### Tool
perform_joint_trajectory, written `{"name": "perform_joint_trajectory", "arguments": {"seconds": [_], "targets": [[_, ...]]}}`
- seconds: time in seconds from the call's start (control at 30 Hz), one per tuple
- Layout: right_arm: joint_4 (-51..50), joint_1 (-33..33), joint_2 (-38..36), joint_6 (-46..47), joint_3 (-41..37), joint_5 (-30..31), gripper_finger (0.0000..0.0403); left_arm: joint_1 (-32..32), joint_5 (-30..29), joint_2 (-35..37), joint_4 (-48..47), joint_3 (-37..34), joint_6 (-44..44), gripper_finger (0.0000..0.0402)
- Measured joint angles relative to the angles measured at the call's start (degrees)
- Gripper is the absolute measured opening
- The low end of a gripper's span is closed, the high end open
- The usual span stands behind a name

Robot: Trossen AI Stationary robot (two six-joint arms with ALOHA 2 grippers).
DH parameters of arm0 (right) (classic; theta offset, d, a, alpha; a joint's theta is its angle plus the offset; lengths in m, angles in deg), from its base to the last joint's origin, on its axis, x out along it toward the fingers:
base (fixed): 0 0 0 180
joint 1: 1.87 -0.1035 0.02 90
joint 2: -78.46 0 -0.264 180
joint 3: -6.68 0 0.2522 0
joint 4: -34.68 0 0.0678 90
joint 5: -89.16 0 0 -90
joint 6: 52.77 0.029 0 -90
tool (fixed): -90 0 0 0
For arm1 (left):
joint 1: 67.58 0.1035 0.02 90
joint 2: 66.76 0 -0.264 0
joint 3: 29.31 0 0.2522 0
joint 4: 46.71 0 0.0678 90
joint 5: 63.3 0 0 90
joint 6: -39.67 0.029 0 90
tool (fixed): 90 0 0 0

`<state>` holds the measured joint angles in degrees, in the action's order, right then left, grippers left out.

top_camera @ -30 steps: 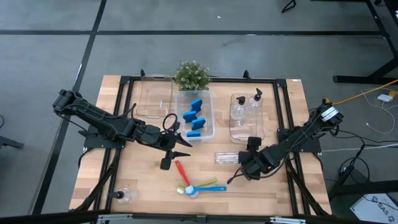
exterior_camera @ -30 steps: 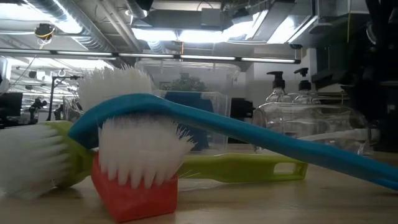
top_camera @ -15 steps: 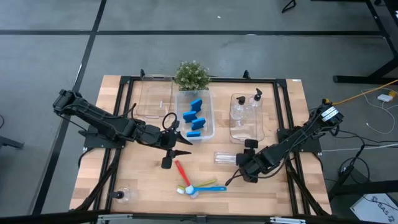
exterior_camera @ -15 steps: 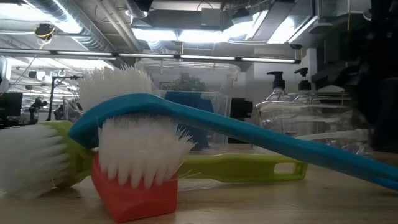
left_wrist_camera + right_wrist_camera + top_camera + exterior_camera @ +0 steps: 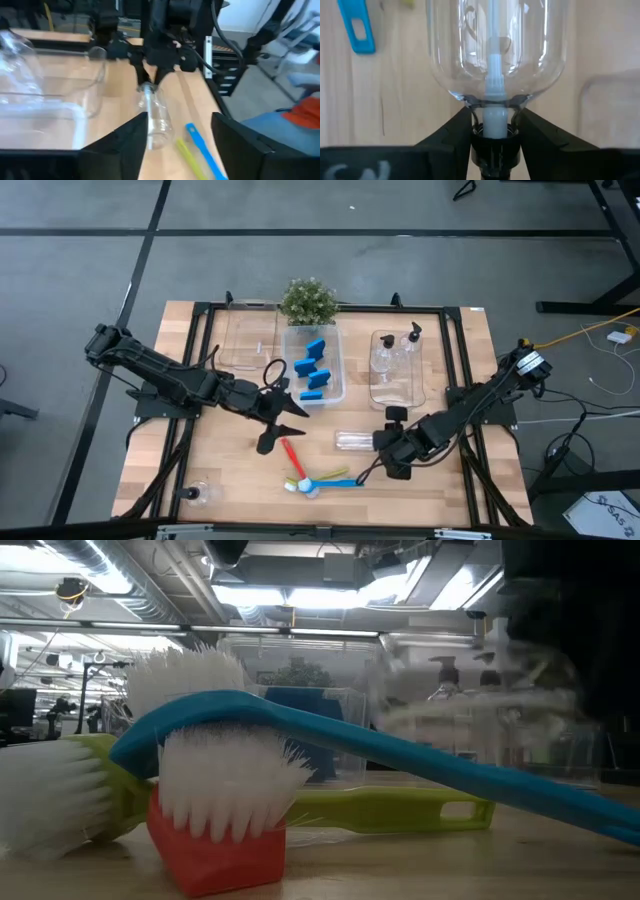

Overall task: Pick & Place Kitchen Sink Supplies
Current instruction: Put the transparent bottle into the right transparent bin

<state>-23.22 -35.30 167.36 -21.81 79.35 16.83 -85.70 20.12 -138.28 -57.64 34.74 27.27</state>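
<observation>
We see the right gripper (image 5: 492, 137) clamped on the black pump neck of 1 small clear plastic bottle (image 5: 354, 441) lying on the wooden table (image 5: 230, 470); its cap is hidden. The left gripper (image 5: 281, 423) hangs spread and empty beside the red long-handled brush (image 5: 291, 456), whose handle the low view hides.

From my station I find nothing I can read: only a white sheet (image 5: 608, 506) on the floor at the overhead feed's lower right corner carries dark lettering, and its letters are too small and cut off to make out.
</observation>
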Motion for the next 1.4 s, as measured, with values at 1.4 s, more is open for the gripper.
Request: {"name": "perform_joint_trajectory", "arguments": {"seconds": [1.4], "targets": [[-4.6, 6.0, 0.0, -39.6, 19.0, 9.8, 0.0136, 8.5, 15.4, -6.2, 13.5, 0.1, -48.5, 0.0365]]}}
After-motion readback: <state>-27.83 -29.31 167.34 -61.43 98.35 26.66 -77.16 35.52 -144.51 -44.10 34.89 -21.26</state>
